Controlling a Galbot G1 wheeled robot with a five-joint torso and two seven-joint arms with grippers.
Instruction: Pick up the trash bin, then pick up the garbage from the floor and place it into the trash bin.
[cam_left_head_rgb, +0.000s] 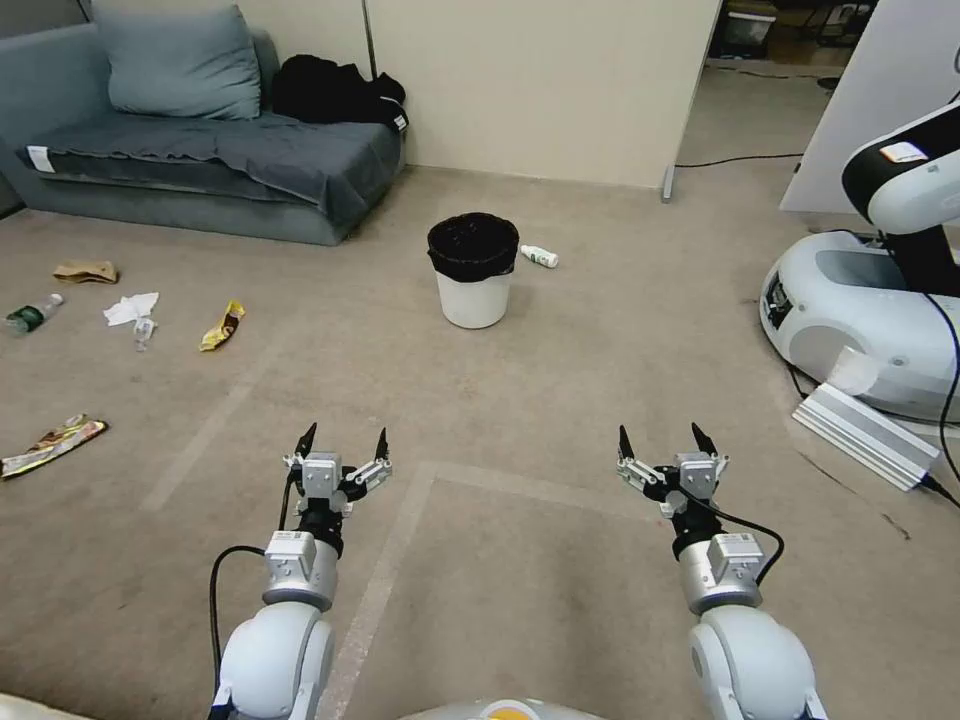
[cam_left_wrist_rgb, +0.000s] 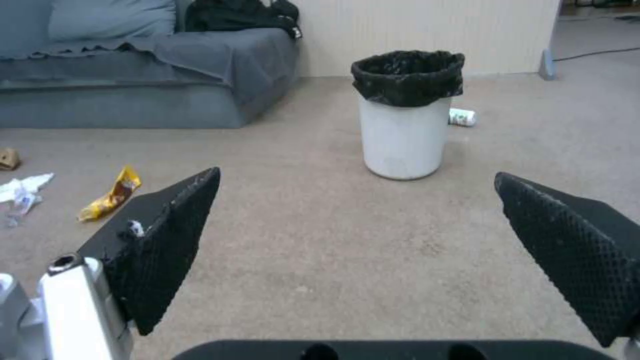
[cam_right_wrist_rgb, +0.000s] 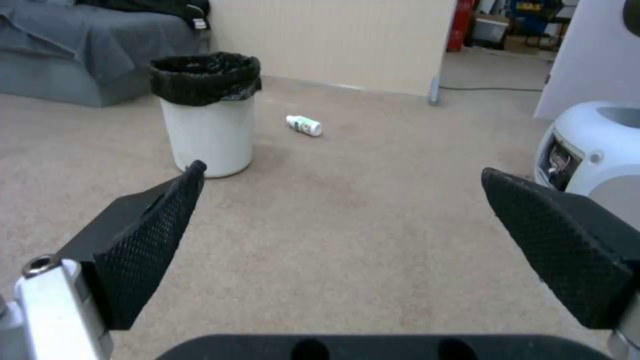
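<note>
Now the trash bin (cam_left_head_rgb: 472, 272) is standing upright well ahead of both claws, left gripper (cam_left_head_rgb: 342, 440) and right gripper (cam_left_head_rgb: 660, 440) hovering spread apart, empty. A small bottle (cam_left_head_rgb: 539, 256) is lying just behind it; a clumsy approach risks tipping the bin.

Head camera looks down at carpet; both low wrist cameras face forward, sharing the trash bin (cam_left_head_rgb: 472, 270)
</note>
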